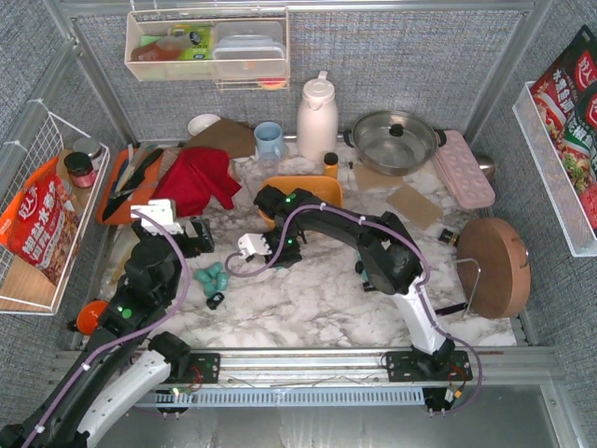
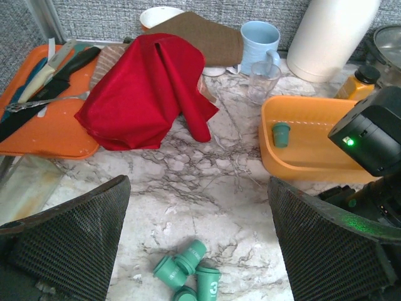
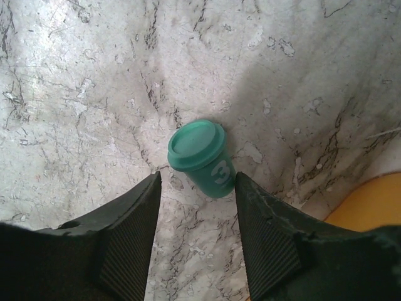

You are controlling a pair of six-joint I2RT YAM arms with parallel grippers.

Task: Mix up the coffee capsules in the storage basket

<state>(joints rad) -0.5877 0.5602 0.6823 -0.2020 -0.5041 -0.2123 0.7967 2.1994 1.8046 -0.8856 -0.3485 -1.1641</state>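
The orange storage basket sits at mid-table with one teal coffee capsule inside it. A cluster of several teal capsules lies on the marble in front of my left gripper, which hangs wide open above them and holds nothing. My right gripper points down just in front of the basket. Its jaws are partly open around another teal capsule marked "3". That capsule stands upright at the fingertips against the right finger, with a gap to the left finger. A black capsule lies near the cluster.
A red cloth and an orange cutting board with knives lie at the left. A blue mug, a white thermos, a pot and a clear glass stand behind the basket. A round wooden board is at the right.
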